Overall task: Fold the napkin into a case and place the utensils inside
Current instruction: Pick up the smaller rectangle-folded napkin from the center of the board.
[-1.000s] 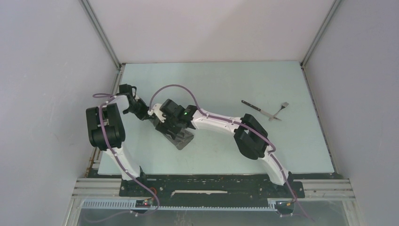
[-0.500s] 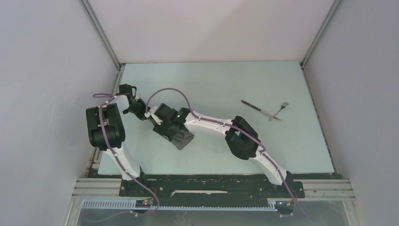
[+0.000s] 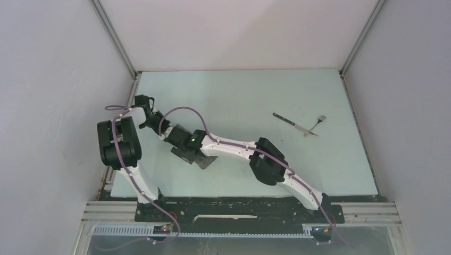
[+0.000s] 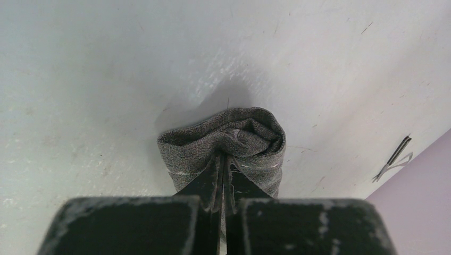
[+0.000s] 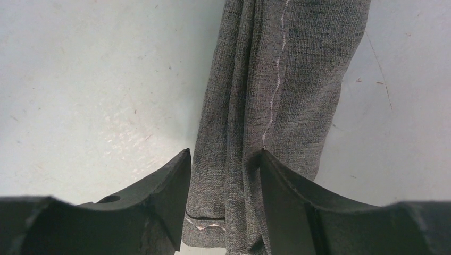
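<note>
While the left gripper (image 4: pixel 223 175) is pressed together on one end of the folded napkin (image 5: pixel 298 79), pinching the bunched cloth, the right gripper (image 5: pixel 224 159) straddles the napkin's layered long edge, fingers apart. Whether they squeeze it I cannot tell. The knife (image 3: pixel 284 120) and fork (image 3: pixel 318 122) lie together on the table (image 3: pixel 239 95), well apart from the napkin, to its right.

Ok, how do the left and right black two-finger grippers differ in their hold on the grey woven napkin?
The left gripper is shut, pinching the grey woven napkin's bunched end; the right gripper has its jaws apart, straddling part of the folded cloth's width. The left gripper meets the cloth end-on; the right gripper looks along its length. Both are at the same napkin.
</note>
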